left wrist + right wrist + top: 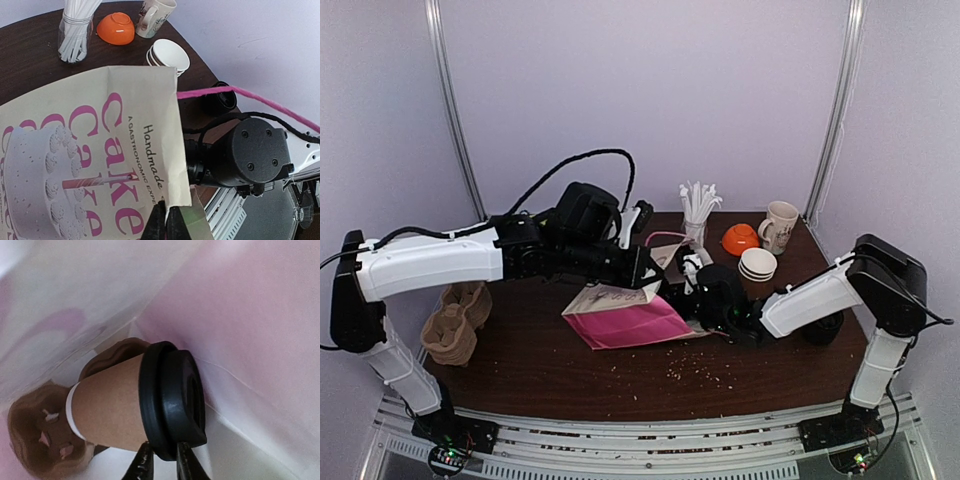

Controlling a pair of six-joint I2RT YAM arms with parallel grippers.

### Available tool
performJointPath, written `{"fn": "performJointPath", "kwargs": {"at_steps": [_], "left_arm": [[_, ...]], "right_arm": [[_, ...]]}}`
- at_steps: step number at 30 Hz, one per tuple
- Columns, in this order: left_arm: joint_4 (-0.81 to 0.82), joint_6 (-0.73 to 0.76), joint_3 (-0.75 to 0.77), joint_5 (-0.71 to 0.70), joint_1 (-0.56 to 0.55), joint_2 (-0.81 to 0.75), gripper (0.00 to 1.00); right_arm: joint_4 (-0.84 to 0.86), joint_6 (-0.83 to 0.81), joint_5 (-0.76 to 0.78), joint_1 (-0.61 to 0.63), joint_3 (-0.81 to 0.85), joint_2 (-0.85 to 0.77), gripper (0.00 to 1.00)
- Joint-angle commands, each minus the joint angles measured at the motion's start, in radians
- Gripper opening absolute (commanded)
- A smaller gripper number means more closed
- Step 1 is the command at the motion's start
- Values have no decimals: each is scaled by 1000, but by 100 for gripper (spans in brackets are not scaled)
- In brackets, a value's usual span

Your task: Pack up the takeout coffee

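The takeout coffee (110, 405), a brown paper cup with a black lid (170, 400), lies on its side inside the pink-and-cream paper cake bag (625, 318). Its base sits in a brown pulp carrier (35, 440). My right gripper (162, 460) reaches into the bag, its jaws closing on the rim of the lid. My left gripper (166, 220) is shut on the edge of the bag (90, 150) and holds its mouth up. The bag's pink cord handle (260, 100) stretches over the right arm's wrist (250, 155). In the top view the cup is hidden inside the bag.
At the back right stand a jar of white straws (698, 210), an orange bowl (740, 238), a cream mug (780, 226) and a stack of white bowls (757, 264). A pile of pulp carriers (455, 322) sits at the left. Crumbs lie on the table in front of the bag.
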Motion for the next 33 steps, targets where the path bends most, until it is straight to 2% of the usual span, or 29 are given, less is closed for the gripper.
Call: {"fn": "performJointPath", "kwargs": {"at_steps": [1,7,16,23,33], "left_arm": [[6,39,-19,-75,-11,-62,0],[-22,54,-60,-153,-8,-65,0],[-30,53,-70,-169,-7,-54,0],[-73,25,-53,-219,-1,-50,0],[-115,-9,-62,-306,33,-83,0]], "right_arm": [[5,6,-39,4,-64,-96,13],[-7,8,-49,22,-141,-203,9],[-23,7,-21,30,-208,-304,2],[-44,13,-22,32,-227,-371,1],[-326,-30,-2,38,-250,-678,0]]}}
